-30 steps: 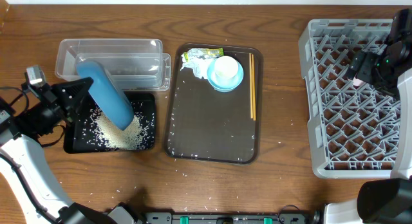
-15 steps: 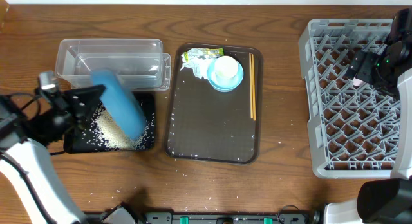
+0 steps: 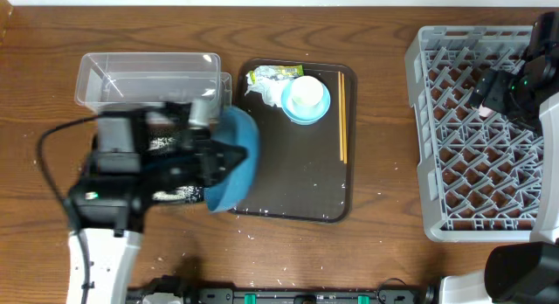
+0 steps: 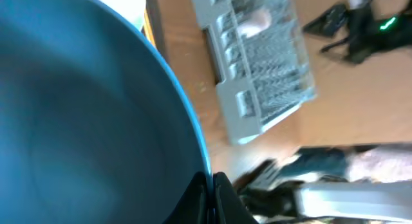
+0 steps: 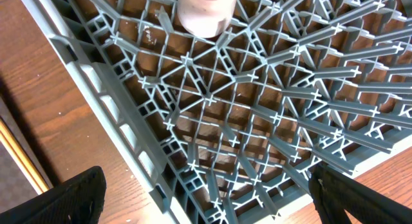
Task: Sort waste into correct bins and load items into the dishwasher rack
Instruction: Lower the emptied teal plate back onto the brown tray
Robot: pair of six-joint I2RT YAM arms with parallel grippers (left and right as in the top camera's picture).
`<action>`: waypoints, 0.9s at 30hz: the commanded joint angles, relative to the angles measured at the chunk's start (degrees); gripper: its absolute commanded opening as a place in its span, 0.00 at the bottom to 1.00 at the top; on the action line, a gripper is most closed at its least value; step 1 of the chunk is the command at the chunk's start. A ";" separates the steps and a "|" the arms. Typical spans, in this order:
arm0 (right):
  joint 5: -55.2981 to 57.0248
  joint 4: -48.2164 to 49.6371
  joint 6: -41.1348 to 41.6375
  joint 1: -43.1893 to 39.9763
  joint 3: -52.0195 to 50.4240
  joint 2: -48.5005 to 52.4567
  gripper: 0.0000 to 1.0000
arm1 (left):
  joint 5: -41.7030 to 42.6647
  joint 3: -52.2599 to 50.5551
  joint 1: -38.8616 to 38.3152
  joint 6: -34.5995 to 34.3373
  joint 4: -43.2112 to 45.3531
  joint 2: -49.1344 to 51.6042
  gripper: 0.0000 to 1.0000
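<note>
As seen from overhead, the wooden table (image 3: pixel 384 42) carries one rack (image 3: pixel 476 190), one brown tray (image 3: pixel 288 173) and two bins: a clear tub (image 3: pixel 148 77) and a black tray (image 3: pixel 179 202) touching its near side. One blue dish (image 3: pixel 238 155) hangs tilted over the gap between the black tray and the brown tray, its rim pinched in the left gripper (image 3: pixel 217 162). The left arm lies across the black tray and hides most of it; rice (image 3: pixel 170 195) shows in the bare part, and loose grains dot the brown tray's near edge and the table. On the brown tray's far end sit one wrapper (image 3: pixel 272 74), one tissue (image 3: pixel 262 93) and one bowl (image 3: pixel 306 103) with one white cup (image 3: pixel 306 93) inside it; two chopsticks (image 3: pixel 341 116) lie along its right side. The right gripper (image 3: pixel 500 87) hovers over the rack's far part, near one pink cup (image 3: pixel 483 110).

From the left wrist, the dish (image 4: pixel 84 114) fills the left of the view, the closed fingers (image 4: pixel 205 198) clamping its rim. Beyond it are the table (image 4: pixel 187 69) and the blurred rack (image 4: pixel 257 69).

From the right wrist, the right gripper (image 5: pixel 206 179) has its fingers (image 5: pixel 71 198) spread wide and holds nothing. The pink cup (image 5: pixel 205 11) stands mouth-down in the rack (image 5: pixel 257 102), well clear of them. Table (image 5: pixel 38 69) shows at left.
</note>
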 commanded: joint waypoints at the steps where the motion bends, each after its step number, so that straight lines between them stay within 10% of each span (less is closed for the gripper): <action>1: 0.35 0.00 -0.50 -0.13 0.52 0.07 0.99 | -18.82 0.09 -11.34 -4.61 3.96 1.03 0.06; 12: 0.35 0.00 -0.50 -0.13 0.52 0.07 0.99 | -48.00 0.09 -35.91 -4.98 12.94 17.11 0.06; 27: 0.35 0.00 -0.50 -0.13 0.52 0.07 0.99 | -48.63 0.09 -38.03 -6.16 17.05 34.71 0.06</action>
